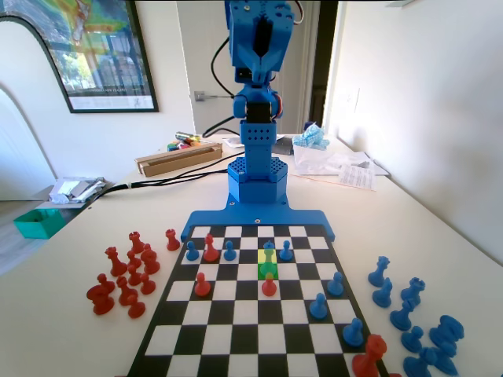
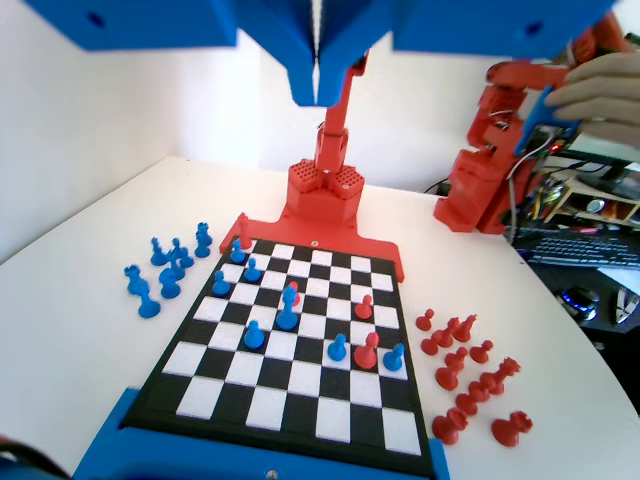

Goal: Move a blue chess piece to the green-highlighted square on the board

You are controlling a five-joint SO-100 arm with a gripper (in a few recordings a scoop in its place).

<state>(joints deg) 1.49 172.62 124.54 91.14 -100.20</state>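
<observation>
**Blue arm raised high, jaws closed on nothing, bishop-like piece waiting on the board**

Cream-white tabletop (image 1: 71, 330) fills the lower half of the fixed view and carries the board (image 1: 236, 342), whose blue edge joins the base of the blue arm (image 1: 256, 169) at the centre of the frame. That arm stands folded upright, reaching to the top edge. In the wrist view the gripper (image 2: 318, 85) hangs from the top centre, high above the table, its two jaws pressed together with only a thin seam between them and nothing held.

Just right of the board's middle column in the fixed view, the green-highlighted square (image 1: 269, 272) lies directly below a paler yellow-green square (image 1: 269, 258). On the green square stands the blue chess piece (image 1: 269, 253), slim and knob-topped, taller than the blue pawns (image 1: 229, 250) beside it in the far rows. A red pawn (image 1: 269, 286) stands on the square just in front of the green one.

Captured red pieces (image 1: 126, 279) cluster on the table at the left of the fixed view; captured blue pieces (image 1: 413, 322) gather at the lower right.
</observation>
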